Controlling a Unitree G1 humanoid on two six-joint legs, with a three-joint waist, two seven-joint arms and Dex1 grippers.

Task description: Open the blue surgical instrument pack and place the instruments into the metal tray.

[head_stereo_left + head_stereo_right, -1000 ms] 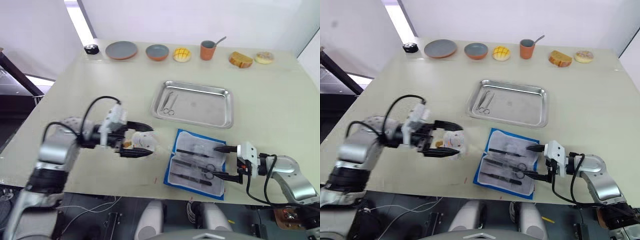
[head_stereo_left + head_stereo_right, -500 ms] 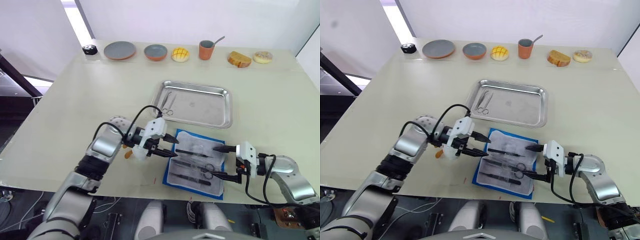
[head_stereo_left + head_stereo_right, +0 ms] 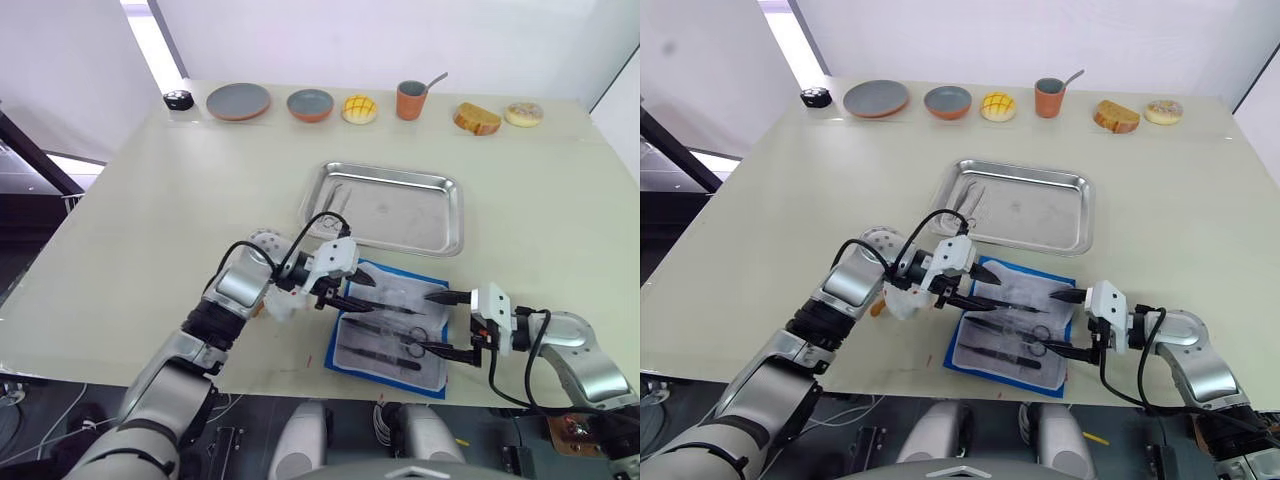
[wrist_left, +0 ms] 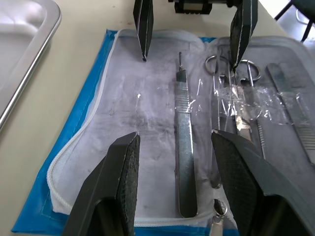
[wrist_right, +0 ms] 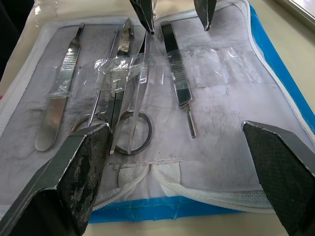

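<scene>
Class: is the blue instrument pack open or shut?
Open: the blue surgical instrument pack lies spread flat, its pale lining and the instruments exposed.

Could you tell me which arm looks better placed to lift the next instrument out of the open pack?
Probably the left. The left gripper is open, its fingers straddling the flat-handled instrument in the blue pack. The right gripper, also open, sits at the pack's right edge.
</scene>
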